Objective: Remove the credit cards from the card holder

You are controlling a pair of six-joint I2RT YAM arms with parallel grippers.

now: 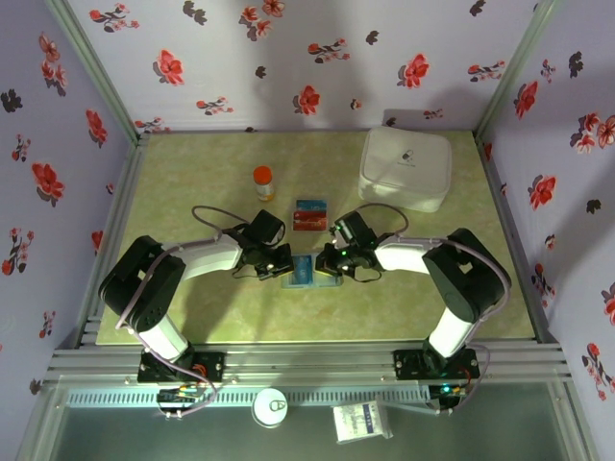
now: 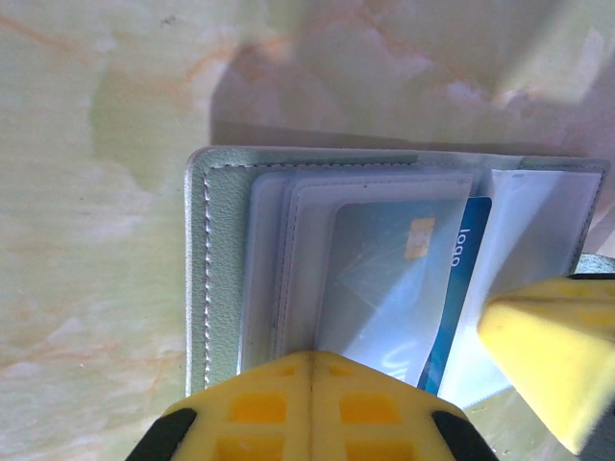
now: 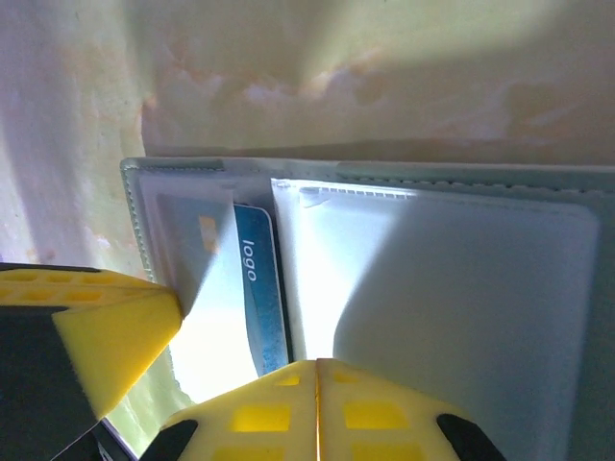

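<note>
both claws pinched shut at the open card holder, a blue card in its sleeve

from above, the card holder lies open on the green marbled table, near the middle. both arms reach in to it, the left gripper at its left side and the right gripper at its right.

down on the left wrist camera, the left gripper is closed up tight, yellow fingers flush with no gap. it sits over the near edge of the card holder and its clear sleeves. does it nip a sleeve or only press on it? can't tell. under the plastic lies a blue card marked "logo", and that strip looks uncovered. one yellow finger of the right gripper crowds in from the right.

over to the right wrist camera, the right gripper is closed as well, fingers meeting just beside the lower end of the blue card. whether the card's edge is caught between them, can't tell. a left-gripper finger touches the sleeve over that card, and the card holder spreads flat.

beyond the holder, a loose blue card and a red card lie flat just beside each other. an orange bottle stands to their left, and a white case sits at the far right.
</note>
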